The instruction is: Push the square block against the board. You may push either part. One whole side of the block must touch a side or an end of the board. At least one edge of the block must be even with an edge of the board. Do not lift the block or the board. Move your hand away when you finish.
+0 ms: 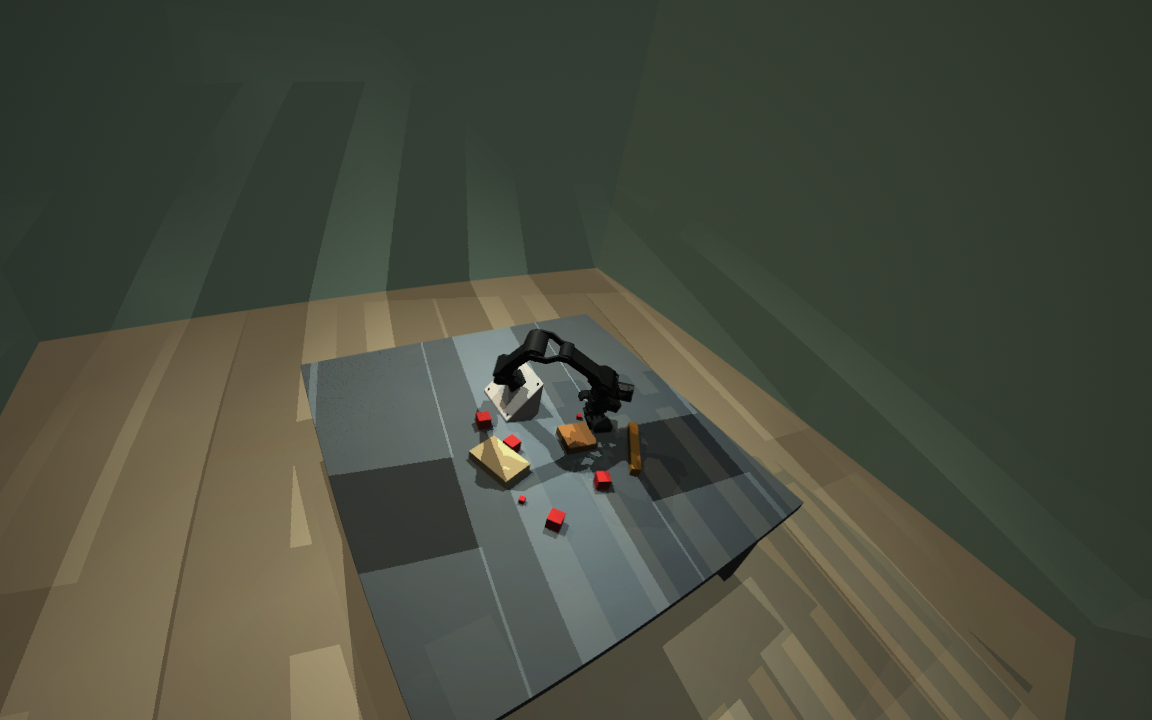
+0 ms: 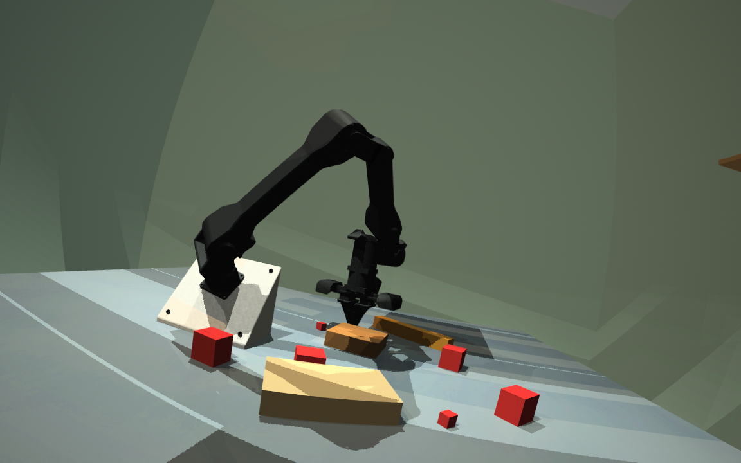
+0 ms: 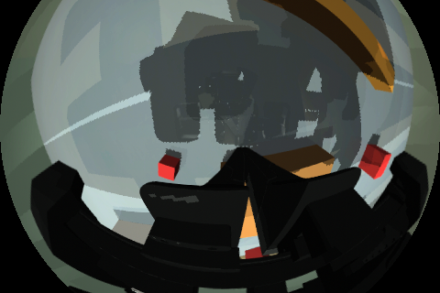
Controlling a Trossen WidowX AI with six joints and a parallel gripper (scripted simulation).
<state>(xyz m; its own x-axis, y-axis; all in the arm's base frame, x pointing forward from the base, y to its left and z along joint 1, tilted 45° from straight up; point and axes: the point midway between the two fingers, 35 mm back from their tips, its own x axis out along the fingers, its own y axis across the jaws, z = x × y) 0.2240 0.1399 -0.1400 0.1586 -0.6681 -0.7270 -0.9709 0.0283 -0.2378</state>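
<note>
With its jaws pressed together and empty, the black gripper (image 1: 597,426) (image 2: 353,322) (image 3: 241,152) hovers or stands beside the square orange-brown wooden block (image 1: 576,435) (image 2: 356,339) (image 3: 302,159), which lies apart from the wide, pale yellow wooden board (image 1: 634,449) (image 2: 413,332) (image 3: 316,14). A good push likely needs low, centred contact on the side facing away from the board, flush faces and aligned edges.

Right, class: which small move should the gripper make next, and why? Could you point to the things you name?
Probably lower the shut gripper (image 1: 598,426) (image 2: 354,323) (image 3: 241,152) behind the square block (image 1: 576,436) (image 2: 356,339) (image 3: 304,161), on its side away from the board: the block stands apart from the board (image 1: 634,449) (image 2: 413,332) (image 3: 321,14).
</note>
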